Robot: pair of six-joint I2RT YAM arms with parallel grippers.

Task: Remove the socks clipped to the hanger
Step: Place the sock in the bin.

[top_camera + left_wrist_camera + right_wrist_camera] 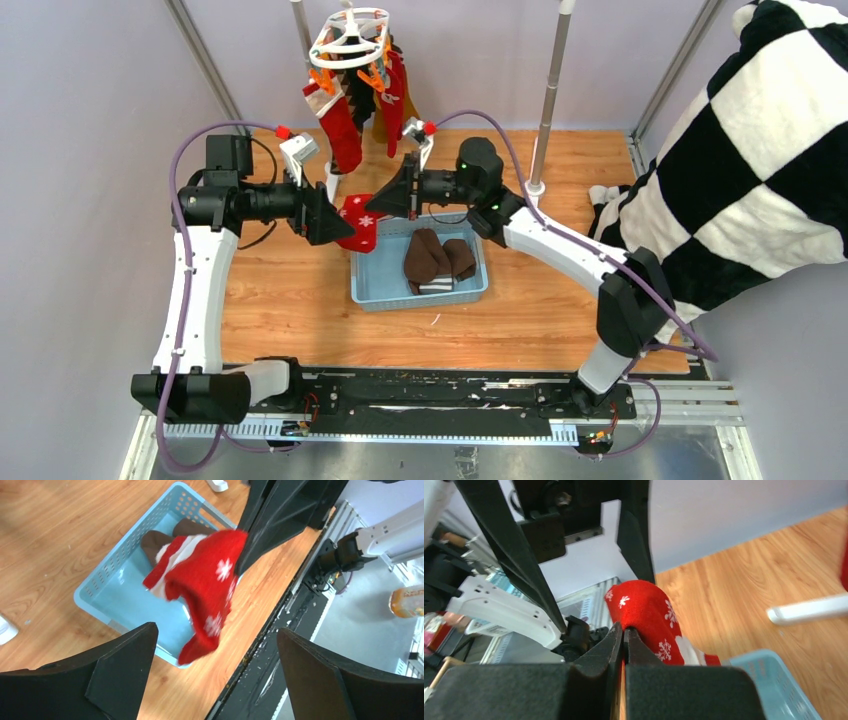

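Observation:
A red sock with white snowflakes [358, 222] hangs above the left end of a blue basket [368, 288]. My right gripper [388, 200] is shut on it; its jaws pinch the fabric in the right wrist view [624, 631]. The sock also shows in the left wrist view [207, 585]. My left gripper [335, 218] is open and empty just left of the sock, its fingers [120, 670] wide apart. The white ring hanger [350, 40] hangs at the back with red socks [343, 130] still clipped to orange pegs. Brown socks [428, 255] lie in the basket.
A grey metal rail post [549, 100] stands right of the hanger. A black-and-white checkered blanket [760, 150] fills the right side. A white peg-like piece [332, 182] lies on the wooden table [290, 300] behind the grippers.

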